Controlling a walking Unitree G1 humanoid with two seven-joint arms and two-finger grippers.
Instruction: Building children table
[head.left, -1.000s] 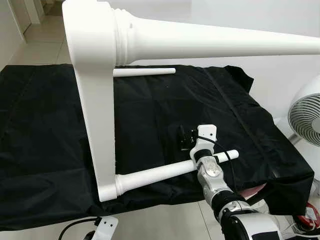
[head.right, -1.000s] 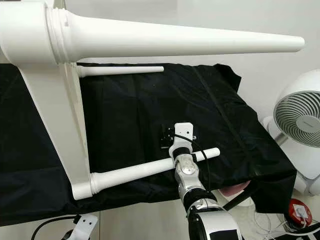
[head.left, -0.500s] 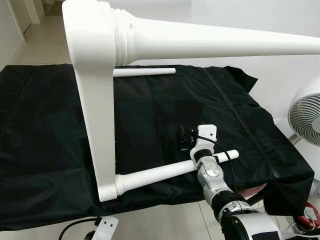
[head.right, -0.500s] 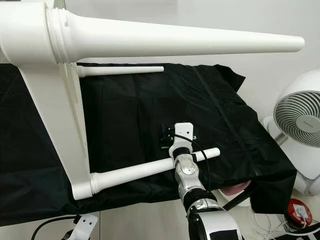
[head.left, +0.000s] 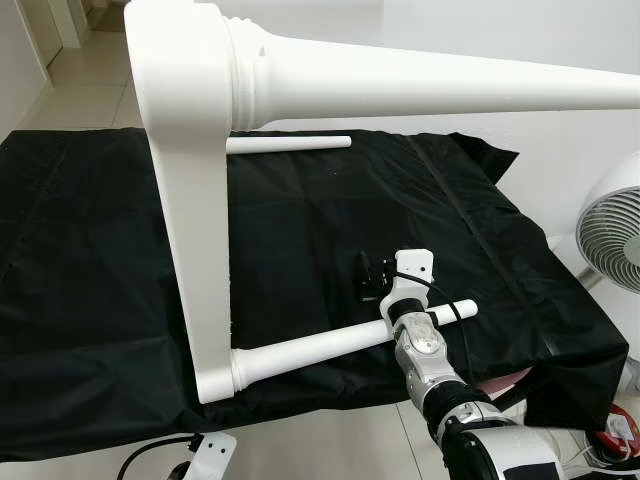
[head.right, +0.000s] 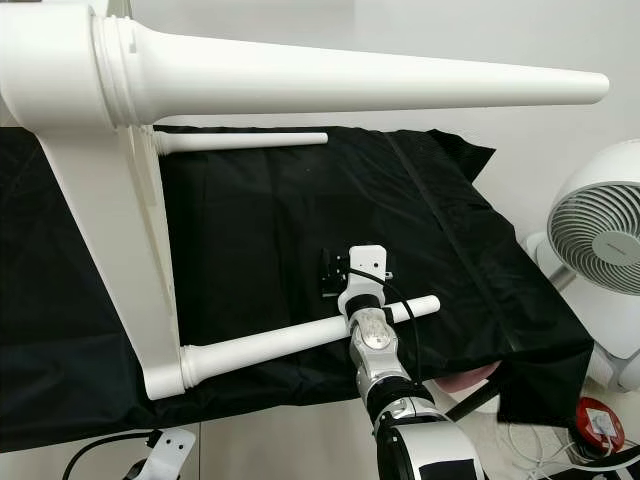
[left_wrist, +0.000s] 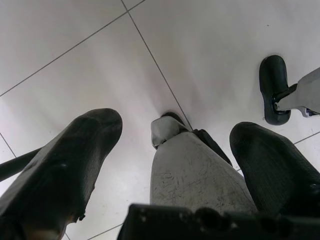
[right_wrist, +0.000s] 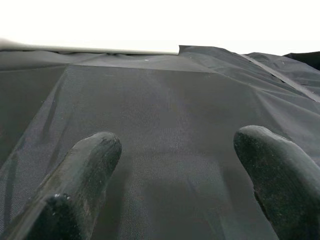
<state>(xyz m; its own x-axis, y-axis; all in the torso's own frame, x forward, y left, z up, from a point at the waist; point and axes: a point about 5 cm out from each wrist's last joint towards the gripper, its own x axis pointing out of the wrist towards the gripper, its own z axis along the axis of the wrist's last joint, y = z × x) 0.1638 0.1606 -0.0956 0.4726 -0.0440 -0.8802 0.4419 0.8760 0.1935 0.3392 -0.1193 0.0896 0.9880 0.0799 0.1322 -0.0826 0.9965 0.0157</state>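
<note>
- The white table frame (head.left: 190, 250) lies on its side on the black cloth (head.left: 90, 270), with three legs on it.
- The right gripper (right_wrist: 172, 172) hovers just past the near leg (head.left: 330, 347), fingers wide apart, holding nothing.
- The left gripper (left_wrist: 175, 165) hangs over the floor, fingers apart and empty.
- One leg may be left.

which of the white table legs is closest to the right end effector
The low white tapered table leg at the near edge of the black cloth. The right end effector reaches over it; the other two legs sit farther back or high overhead.
</note>
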